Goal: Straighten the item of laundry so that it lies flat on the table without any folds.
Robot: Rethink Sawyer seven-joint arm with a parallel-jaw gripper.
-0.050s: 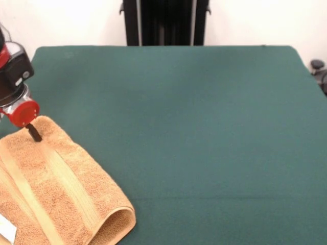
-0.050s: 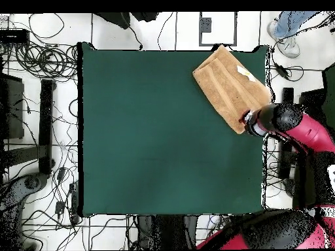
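Note:
The item of laundry [image 1: 56, 189], a tan-orange terry towel with smooth stripe bands, lies folded double at the table's near left corner in the front view, its rounded fold facing right. A white tag [image 1: 6, 229] shows at its lower left edge. My gripper [image 1: 34, 131] comes down at the towel's far corner, its dark tip touching the cloth edge. From overhead the towel [image 2: 229, 88] sits slanted at the green table's [image 2: 163, 131] top right corner, with the gripper [image 2: 250, 121] at its lower corner.
Green felt stretches wide to the right of the towel in the front view [image 1: 204, 127]. Overhead, a person's leg and shoe [image 2: 288, 29] stand off the table's top right corner. Cables [image 2: 39, 59] lie on the floor to the left.

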